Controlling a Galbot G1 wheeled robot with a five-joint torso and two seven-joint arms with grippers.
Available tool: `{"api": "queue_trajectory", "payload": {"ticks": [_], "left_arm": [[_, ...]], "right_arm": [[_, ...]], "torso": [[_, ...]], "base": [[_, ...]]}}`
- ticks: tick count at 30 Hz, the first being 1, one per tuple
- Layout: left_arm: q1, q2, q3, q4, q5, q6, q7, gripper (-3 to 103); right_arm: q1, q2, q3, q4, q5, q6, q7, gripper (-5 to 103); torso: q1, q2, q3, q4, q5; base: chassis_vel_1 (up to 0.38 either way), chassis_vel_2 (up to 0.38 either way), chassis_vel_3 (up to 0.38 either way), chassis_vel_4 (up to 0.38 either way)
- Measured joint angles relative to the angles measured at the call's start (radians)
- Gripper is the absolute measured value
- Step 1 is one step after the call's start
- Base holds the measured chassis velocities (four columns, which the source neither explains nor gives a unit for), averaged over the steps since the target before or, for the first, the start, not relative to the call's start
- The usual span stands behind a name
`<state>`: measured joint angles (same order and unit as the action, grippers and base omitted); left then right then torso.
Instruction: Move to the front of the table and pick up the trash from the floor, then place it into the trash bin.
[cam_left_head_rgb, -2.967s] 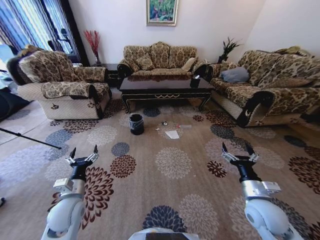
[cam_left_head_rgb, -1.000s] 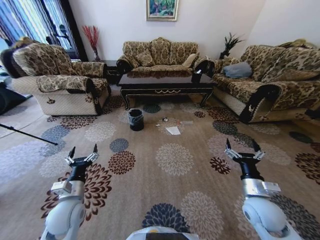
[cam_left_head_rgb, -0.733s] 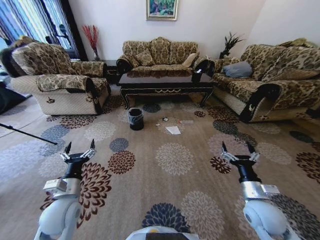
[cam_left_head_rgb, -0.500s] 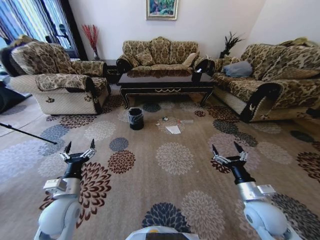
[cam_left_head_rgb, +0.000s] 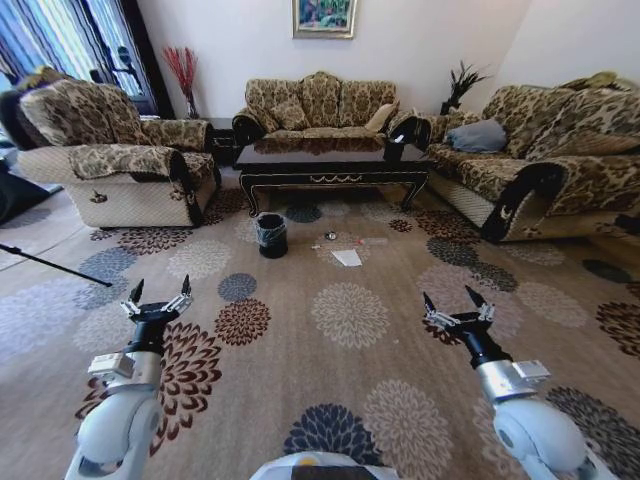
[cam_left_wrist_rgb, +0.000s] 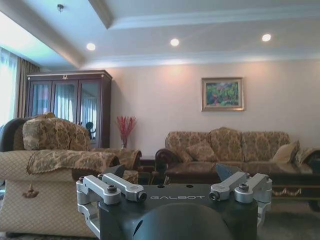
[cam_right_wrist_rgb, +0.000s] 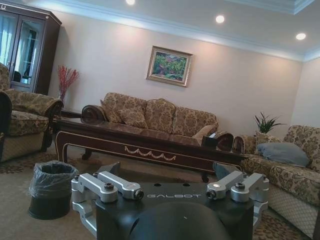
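The table of dark glossy wood stands far ahead before the middle sofa, and its gold-trimmed apron faces me in the right wrist view. On the floor in front of it lies the trash: a white paper sheet, a small silvery wad and tiny scraps. The black trash bin with its clear liner stands left of them; the trash bin is upright. My left gripper and right gripper hover open over the carpet, far short of the litter, holding nothing.
An armchair stands at the left, a sofa behind the table and a long sofa at the right. A thin black rod lies on the floor at the far left. Open carpet stretches between me and the trash.
The whole picture has shifted a little, so the camera has moved. My right gripper has swung inward to the left. The left gripper has moved slightly up. Both stay open.
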<state>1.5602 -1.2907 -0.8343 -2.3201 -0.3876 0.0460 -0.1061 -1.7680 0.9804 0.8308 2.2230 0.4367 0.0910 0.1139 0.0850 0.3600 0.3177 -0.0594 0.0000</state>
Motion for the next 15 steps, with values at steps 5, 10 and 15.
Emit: {"api": "queue_trajectory", "payload": {"ticks": [5,10,15], "left_arm": [[-0.008,0.015,-0.021,-0.042,-0.049,0.016,-0.011,100],[-0.009,0.02,-0.031,-0.064,-0.069,0.02,-0.013,100],[-0.01,0.007,-0.024,-0.06,-0.067,0.02,-0.013,100]], "right_arm": [[-0.001,0.005,-0.002,-0.005,-0.001,0.002,0.01,100],[-0.003,0.01,-0.008,-0.013,-0.013,0.003,0.013,100],[-0.004,0.014,-0.011,-0.022,-0.025,0.012,0.014,100]], "torso": [[-0.005,-0.013,-0.008,0.0,0.0001],[-0.01,-0.03,-0.02,0.0,0.0],[-0.014,-0.047,-0.032,0.0,0.0]], "base": [[0.0,0.0,0.0,0.0],[0.0,0.0,0.0,0.0],[0.0,0.0,0.0,0.0]]}}
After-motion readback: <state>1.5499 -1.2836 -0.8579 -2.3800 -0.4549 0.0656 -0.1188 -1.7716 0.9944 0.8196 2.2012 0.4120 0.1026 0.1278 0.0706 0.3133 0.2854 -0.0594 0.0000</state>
